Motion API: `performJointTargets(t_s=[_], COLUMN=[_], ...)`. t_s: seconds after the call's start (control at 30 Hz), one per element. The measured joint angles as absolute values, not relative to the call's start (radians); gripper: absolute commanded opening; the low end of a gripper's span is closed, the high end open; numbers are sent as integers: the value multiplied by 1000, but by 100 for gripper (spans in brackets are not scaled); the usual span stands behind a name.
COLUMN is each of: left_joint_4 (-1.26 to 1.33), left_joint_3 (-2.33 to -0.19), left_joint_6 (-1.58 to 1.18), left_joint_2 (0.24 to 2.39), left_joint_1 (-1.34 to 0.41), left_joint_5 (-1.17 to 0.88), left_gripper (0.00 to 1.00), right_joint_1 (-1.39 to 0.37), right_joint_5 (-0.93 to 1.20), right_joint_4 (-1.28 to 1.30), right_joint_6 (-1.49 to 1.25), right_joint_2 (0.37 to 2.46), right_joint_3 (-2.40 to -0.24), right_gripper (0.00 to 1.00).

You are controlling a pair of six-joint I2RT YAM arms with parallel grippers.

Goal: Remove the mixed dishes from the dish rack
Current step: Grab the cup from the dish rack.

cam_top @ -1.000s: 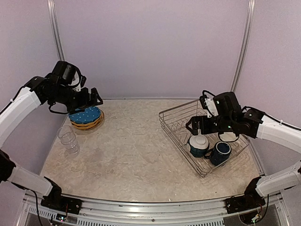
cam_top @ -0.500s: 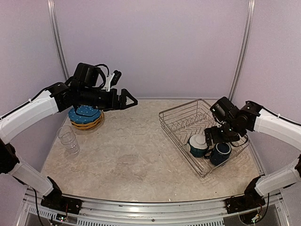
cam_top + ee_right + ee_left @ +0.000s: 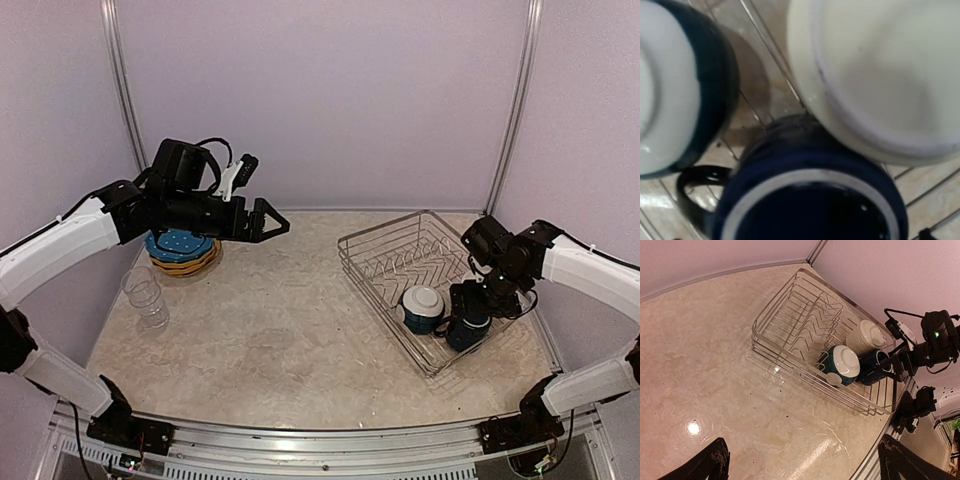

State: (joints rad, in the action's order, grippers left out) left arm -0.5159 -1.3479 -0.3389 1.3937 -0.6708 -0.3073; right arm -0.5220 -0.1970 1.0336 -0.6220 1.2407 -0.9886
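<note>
The silver wire dish rack [image 3: 385, 250] stands at the right and also shows in the left wrist view [image 3: 790, 325]. In it are an upside-down teal bowl [image 3: 423, 306], a navy mug [image 3: 467, 330] and a cream mug [image 3: 866, 337]. My right gripper [image 3: 470, 303] is low in the rack, right at the navy mug [image 3: 810, 200]. Its fingers do not show clearly. My left gripper [image 3: 270, 222] is open and empty, held above the table's middle left. The blue white-dotted plate [image 3: 182, 243] lies on orange plates [image 3: 185, 263] at the far left, with a clear glass [image 3: 144, 297] in front.
Metal frame posts [image 3: 118, 90] stand at the back corners against the pale walls. The rack's plate tines [image 3: 425, 255] are bare. The table's near edge has a metal rail [image 3: 300, 445].
My left arm has swung right from over the plate stack toward the table's middle, its gripper open. My right gripper has dropped from above the rack down to the navy mug.
</note>
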Motion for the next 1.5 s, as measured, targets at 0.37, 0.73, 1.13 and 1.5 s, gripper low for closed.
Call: performJointTargets(t_s=[0.37,0.73,1.13,1.5], left_joint_4=[-516,-516,-516,-516], left_joint_3=[-1348,-1348,-1348,-1348], left_joint_6=[-329,-332,-375,-397], left_joint_2=[1361,1361,1361,1362], left_joint_1=[-669,-643,-571,-559], left_joint_5=[-308,-333,-422,-457], left_gripper=[99,99,99,99], right_joint_1=[-491,-481,-480,-480], right_joint_5=[-146,-130,-142,-196], right_joint_4=[999,954,981,1013], right_joint_6=[-573,-505,-643,-1047], right_joint_2=[1261,1278,1254,1284], right_joint_3=[-946,-960,-962,-989], right_gripper=[96,80,100,100])
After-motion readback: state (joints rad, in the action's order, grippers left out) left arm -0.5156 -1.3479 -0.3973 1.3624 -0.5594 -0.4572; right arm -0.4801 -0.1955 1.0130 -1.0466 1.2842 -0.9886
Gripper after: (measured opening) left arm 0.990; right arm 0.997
